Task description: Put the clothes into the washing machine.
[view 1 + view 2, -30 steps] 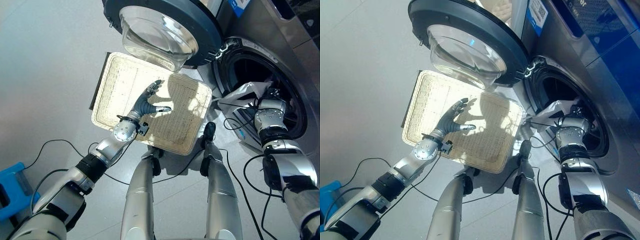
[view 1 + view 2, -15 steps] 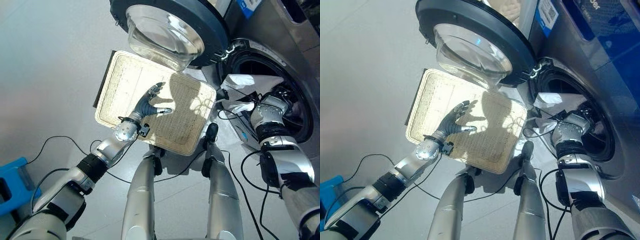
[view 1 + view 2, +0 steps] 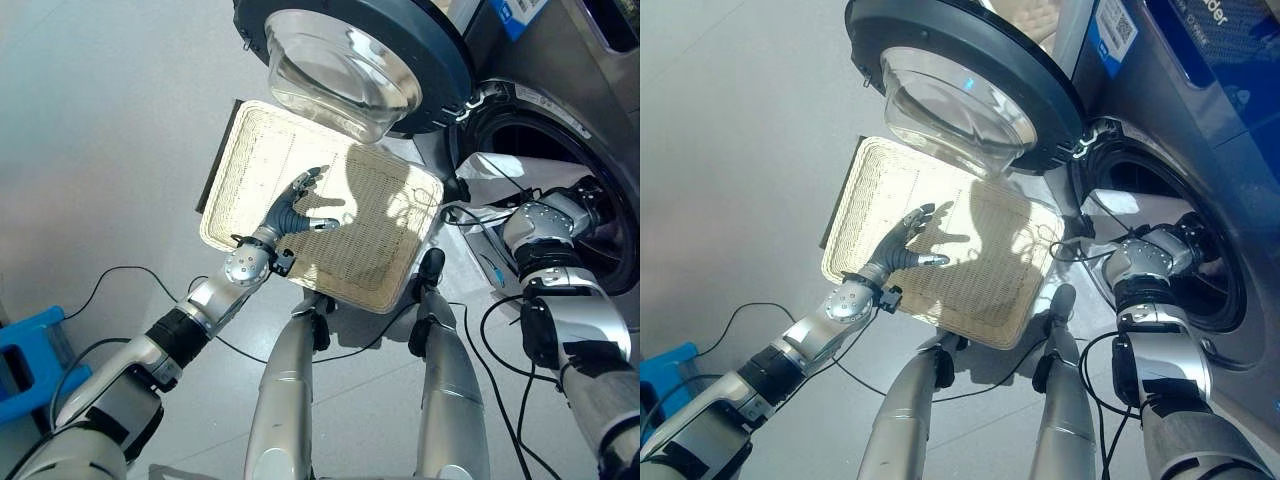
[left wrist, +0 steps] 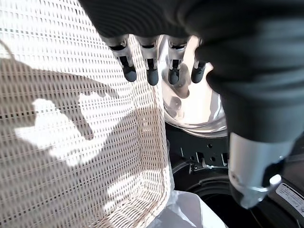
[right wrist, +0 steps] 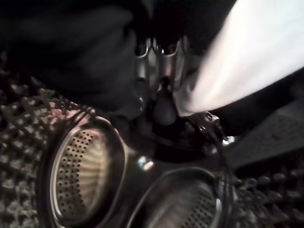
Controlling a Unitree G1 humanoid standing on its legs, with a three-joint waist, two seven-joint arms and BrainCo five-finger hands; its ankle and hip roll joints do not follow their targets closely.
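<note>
At the centre-left of the left eye view the left hand [image 3: 296, 212] hovers over the wicker basket [image 3: 250, 170], fingers straight and spread, grasping nothing. The basket lies flat on the floor [image 3: 100, 120] and, as far as its woven bottom shows, has no clothes left in it, so the emptying part of the job looks done.

Above it, at the top centre, the washing machine door [image 3: 350, 60] stands swung wide open, its glass bowl facing the camera.

Further right, in the dark round opening of the washing machine [image 3: 545, 130], lies the white garment [image 3: 510, 170]. It sits at the mouth of the drum, partly across the lower rim, not yet fully inside. Its long axis runs roughly from centre-right toward the right edge of the frame, from the rim into the drum.

At the far right the right hand [image 3: 1185, 240] reaches into the opening. In the right wrist view the white cloth [image 5: 247, 52] is pressed against the curled fingers [image 5: 159, 66] over the drum's perforated wall [image 5: 80, 175], so the hand appears clenched on the garment.

By my reading the task is near its end: what is left is pushing the garment deeper, letting go and drawing the arm out.
</note>
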